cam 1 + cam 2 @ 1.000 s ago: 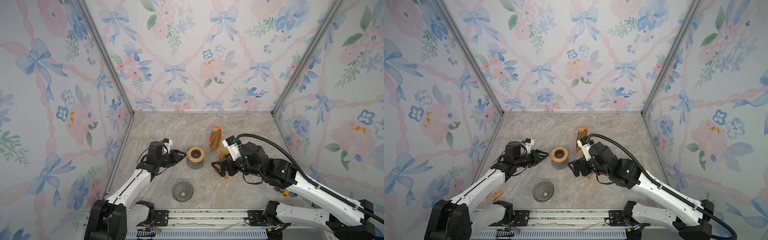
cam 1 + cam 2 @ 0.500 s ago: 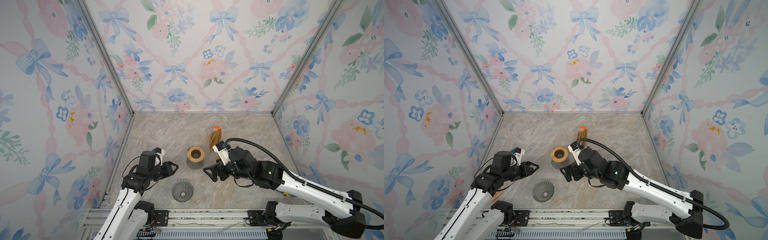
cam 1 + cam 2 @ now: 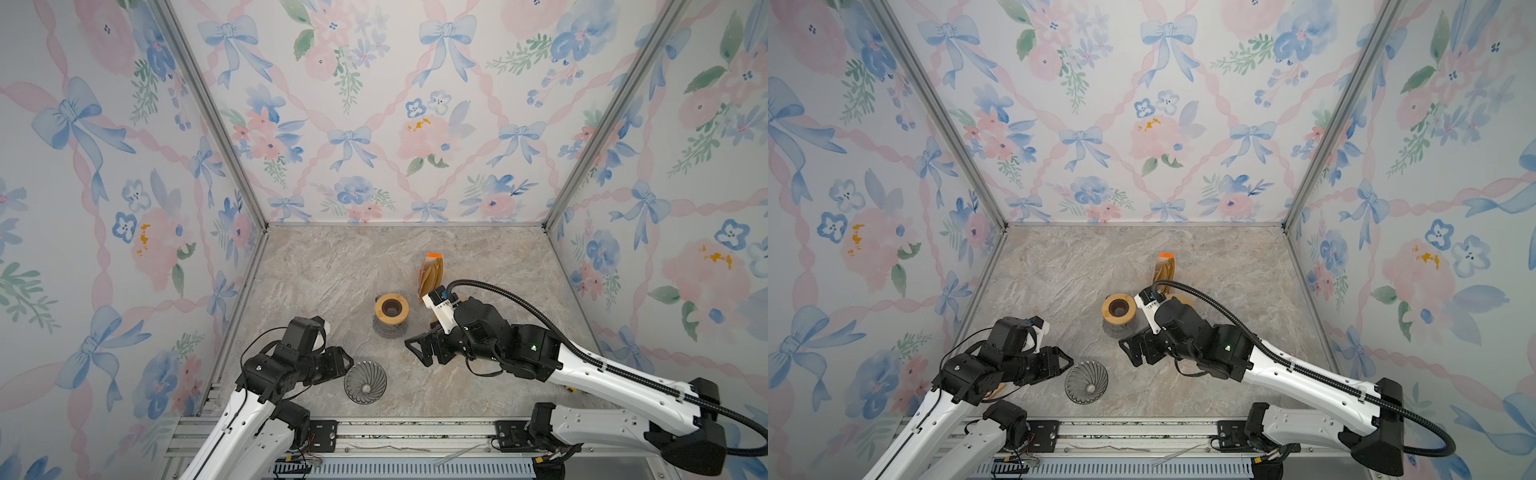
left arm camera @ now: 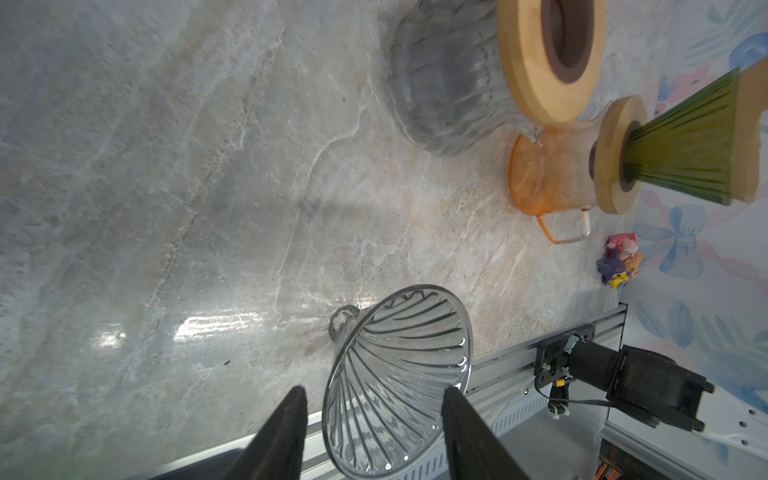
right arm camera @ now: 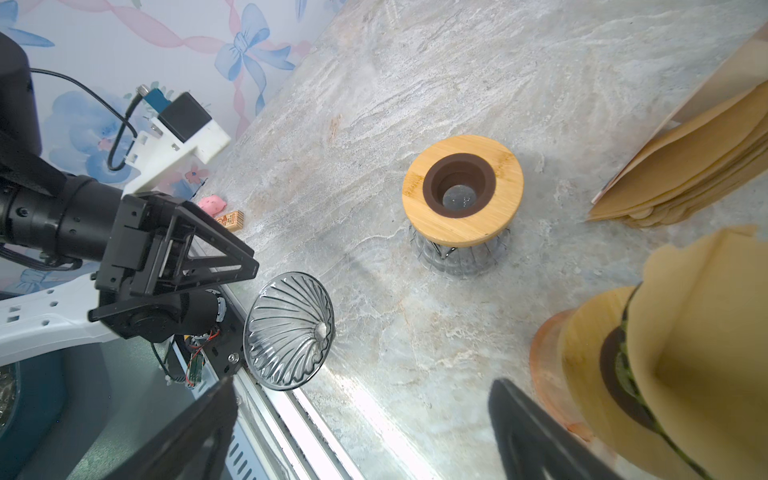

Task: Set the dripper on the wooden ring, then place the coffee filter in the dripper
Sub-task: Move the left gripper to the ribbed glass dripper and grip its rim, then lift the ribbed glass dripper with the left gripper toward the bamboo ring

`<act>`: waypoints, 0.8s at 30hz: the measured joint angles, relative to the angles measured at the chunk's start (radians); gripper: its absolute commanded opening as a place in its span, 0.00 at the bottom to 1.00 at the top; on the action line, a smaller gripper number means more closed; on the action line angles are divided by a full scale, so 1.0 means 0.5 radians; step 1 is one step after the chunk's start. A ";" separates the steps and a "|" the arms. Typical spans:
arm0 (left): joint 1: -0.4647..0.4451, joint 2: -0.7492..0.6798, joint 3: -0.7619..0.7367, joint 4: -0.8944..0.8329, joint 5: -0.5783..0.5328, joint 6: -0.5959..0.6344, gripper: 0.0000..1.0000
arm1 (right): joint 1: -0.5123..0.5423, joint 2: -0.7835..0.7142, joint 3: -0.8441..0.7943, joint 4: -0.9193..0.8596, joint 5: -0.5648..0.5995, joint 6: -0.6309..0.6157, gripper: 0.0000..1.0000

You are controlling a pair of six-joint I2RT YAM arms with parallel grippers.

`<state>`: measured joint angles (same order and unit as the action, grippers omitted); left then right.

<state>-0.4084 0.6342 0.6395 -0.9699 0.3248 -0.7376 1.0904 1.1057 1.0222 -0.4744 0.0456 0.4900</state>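
A clear ribbed glass dripper (image 3: 365, 382) (image 3: 1086, 381) (image 5: 289, 330) stands upright near the table's front edge. My left gripper (image 3: 345, 365) (image 4: 374, 390) is open, its fingers just short of the dripper's (image 4: 399, 374) wide rim. A stack of brown paper coffee filters (image 3: 432, 276) (image 5: 685, 166) stands in a holder at the back. Beside my right arm, a green dripper (image 4: 681, 145) sits on an orange server (image 4: 548, 178), and a brown filter (image 5: 706, 291) stands in it. My right gripper (image 3: 419, 353) (image 5: 361, 386) hangs wide open and empty over the bare table.
A glass carafe with a wooden collar (image 3: 391, 309) (image 5: 461, 187) stands mid-table. Small toys (image 5: 220, 210) lie by the left wall, and another toy (image 4: 619, 262) by the right wall. The metal rail (image 3: 374, 428) runs along the front edge.
My left arm pulled back from beside the carafe to the glass dripper, and its jaws widened. My right arm swung from the orange server towards the front middle, staying open.
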 measured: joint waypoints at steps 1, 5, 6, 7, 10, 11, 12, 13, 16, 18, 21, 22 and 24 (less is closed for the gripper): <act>-0.013 0.013 -0.013 -0.009 0.001 -0.001 0.54 | 0.000 0.000 -0.003 0.002 0.000 0.000 0.96; -0.030 0.063 -0.031 -0.031 0.012 -0.007 0.54 | 0.000 -0.001 -0.019 0.002 0.000 0.001 0.96; -0.030 0.074 -0.031 -0.033 0.019 -0.007 0.54 | 0.000 -0.001 -0.021 0.002 0.000 0.001 0.96; -0.034 0.089 -0.032 -0.034 0.026 -0.007 0.53 | 0.000 -0.001 -0.021 0.002 0.000 0.000 0.96; -0.035 0.145 -0.032 -0.033 0.040 -0.005 0.52 | 0.000 0.000 -0.021 0.002 0.000 0.000 0.96; -0.035 0.164 -0.032 -0.033 0.046 -0.004 0.51 | 0.000 0.000 -0.021 0.002 0.000 0.000 0.96; -0.037 0.181 -0.032 -0.033 0.049 0.002 0.50 | 0.000 0.000 -0.021 0.002 0.000 0.000 0.96; -0.041 0.200 -0.032 -0.033 0.055 0.008 0.49 | 0.000 0.001 -0.021 0.002 0.000 0.000 0.96; -0.047 0.254 -0.032 -0.032 0.062 0.018 0.46 | 0.000 0.010 -0.021 0.002 0.000 0.000 0.96; -0.047 0.285 -0.032 -0.031 0.062 0.029 0.45 | 0.000 0.018 -0.021 0.002 0.000 0.000 0.96; -0.047 0.330 -0.032 -0.029 0.061 0.047 0.43 | 0.000 0.019 -0.022 0.007 0.001 0.000 0.96; -0.047 0.349 -0.032 -0.026 0.061 0.050 0.41 | 0.000 0.019 -0.022 0.014 0.001 0.000 0.96; -0.048 0.386 -0.032 -0.024 0.060 0.061 0.38 | 0.000 0.018 -0.026 0.021 0.001 0.001 0.96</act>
<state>-0.4324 0.8272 0.6235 -0.9817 0.3550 -0.7071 1.0904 1.1149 1.0092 -0.4641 0.0460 0.4904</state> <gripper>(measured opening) 0.409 0.963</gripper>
